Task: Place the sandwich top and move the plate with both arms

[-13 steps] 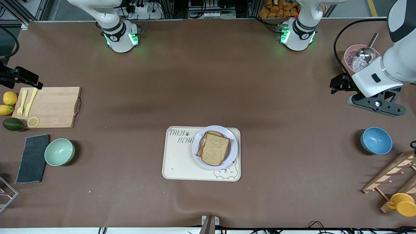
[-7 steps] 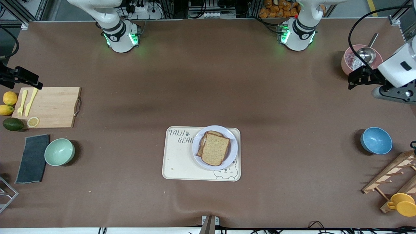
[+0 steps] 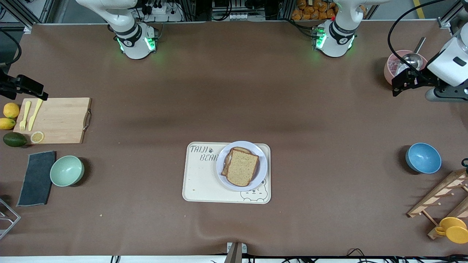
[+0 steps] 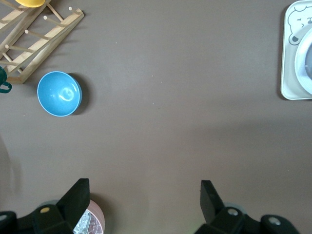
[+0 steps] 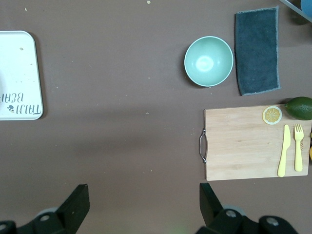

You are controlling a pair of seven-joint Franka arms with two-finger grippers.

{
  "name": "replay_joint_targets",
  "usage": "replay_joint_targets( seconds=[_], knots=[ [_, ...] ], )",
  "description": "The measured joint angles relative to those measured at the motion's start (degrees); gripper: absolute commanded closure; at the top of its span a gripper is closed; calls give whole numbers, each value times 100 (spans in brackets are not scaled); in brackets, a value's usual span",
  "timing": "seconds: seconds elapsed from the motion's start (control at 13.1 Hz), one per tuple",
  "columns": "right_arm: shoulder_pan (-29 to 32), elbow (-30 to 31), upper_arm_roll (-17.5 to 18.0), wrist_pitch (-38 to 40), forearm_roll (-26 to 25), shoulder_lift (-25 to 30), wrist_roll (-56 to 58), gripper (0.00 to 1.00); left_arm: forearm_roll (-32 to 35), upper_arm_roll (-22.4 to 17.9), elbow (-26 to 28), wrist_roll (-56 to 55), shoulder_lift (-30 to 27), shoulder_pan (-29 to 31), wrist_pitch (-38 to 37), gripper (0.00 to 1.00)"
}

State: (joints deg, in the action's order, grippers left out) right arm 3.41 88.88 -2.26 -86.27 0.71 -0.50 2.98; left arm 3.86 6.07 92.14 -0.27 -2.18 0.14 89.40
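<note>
**Top slice is on, plate sits on the bear tray, both arms way off**

The sandwich top (image 3: 241, 167) lies flat on another slice, slightly skewed, both on the plate (image 3: 261, 170), which sits on the cream bear tray (image 3: 199, 182) mid-surface. So I'd guess the bread part is done and the plate move is what's left.

Handling-wise: bread is soft and light, and the stack could slide if the plate tips. The plate looks stiff but smooth and low-rimmed, so I'd pinch the bare rim from two ends and keep it level.

Left gripper (image 3: 398, 83) hangs over the surface by the pink bowl (image 3: 390, 67), fingers spread wide, nothing in them. Right gripper (image 5: 141, 200) is up by the cutting board (image 3: 58, 119), also released and empty.
</note>
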Motion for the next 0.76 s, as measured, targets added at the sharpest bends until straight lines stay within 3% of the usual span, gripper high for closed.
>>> replay_joint_targets(
  seconds=[0.76],
  knots=[
    [0, 0, 0, 0, 0, 0, 0, 0, -239, 13, 101, -392, -56, -18, 30, 0]
  ],
)
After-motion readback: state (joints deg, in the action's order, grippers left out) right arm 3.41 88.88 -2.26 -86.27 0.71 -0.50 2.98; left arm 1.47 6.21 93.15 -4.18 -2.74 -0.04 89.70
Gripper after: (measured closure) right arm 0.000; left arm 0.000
